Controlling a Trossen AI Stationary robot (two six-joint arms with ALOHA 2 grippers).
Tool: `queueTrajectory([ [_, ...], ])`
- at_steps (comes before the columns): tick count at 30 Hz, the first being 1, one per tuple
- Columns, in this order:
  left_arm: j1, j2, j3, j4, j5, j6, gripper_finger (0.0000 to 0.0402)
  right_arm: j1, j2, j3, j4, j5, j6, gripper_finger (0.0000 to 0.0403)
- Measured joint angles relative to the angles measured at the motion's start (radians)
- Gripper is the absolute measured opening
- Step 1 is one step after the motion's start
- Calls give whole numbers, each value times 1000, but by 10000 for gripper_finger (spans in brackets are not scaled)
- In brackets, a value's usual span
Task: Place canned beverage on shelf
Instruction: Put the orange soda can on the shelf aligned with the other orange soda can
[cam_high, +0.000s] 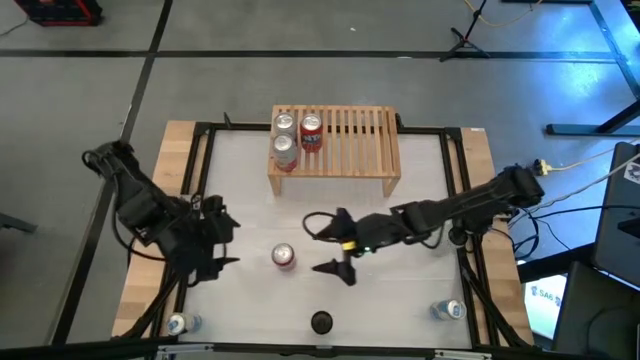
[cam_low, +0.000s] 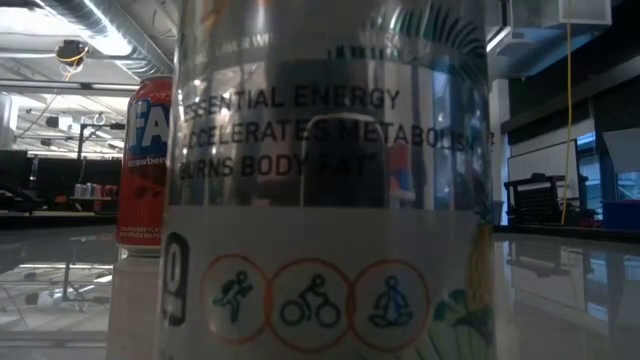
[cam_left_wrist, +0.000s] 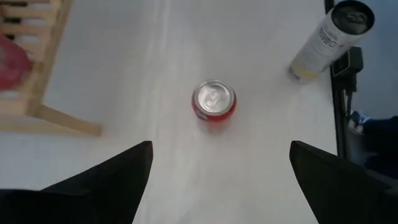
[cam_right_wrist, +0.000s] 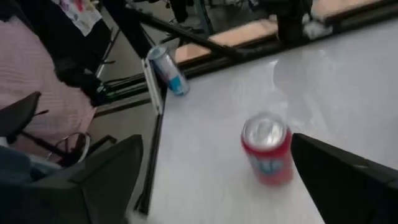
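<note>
Right gripper (cam_high: 328, 245), jaws released, flanks a red can (cam_high: 284, 256) at desk (cam_high: 420, 220) center; left gripper (cam_high: 222, 240) also released; shelf (cam_high: 350, 140) above.

Shelf (cam_high: 345, 150): light, matt wood slats. Can (cam_high: 284, 256): glossy red metal, bright silver top. Desk (cam_high: 420, 290): smooth, glossy white.

A tall silver can (cam_low: 320, 200) printed with "ESSENTIAL ENERGY" is standing at the front edge of the white table (cam_high: 420, 230), filling most of the low view. Two small blue-and-silver cans are on the white table, one at the front left corner (cam_high: 178, 324) and one at the front right corner (cam_high: 449, 311). A yellow cable (cam_high: 590, 160) is trailing across the floor to the right.
</note>
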Motion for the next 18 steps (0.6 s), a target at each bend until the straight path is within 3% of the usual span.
queueTrajectory([
  [9,-97,-199,-362,307,-49,-113,369,-28,147,169,30,17,4,386],
  [14,-127,-245,-466,399,-77,-145,369,-28,191,172,173,-2,18,386],
  [18,-131,-256,-508,406,-96,-187,369,-27,230,172,124,32,-65,386],
])
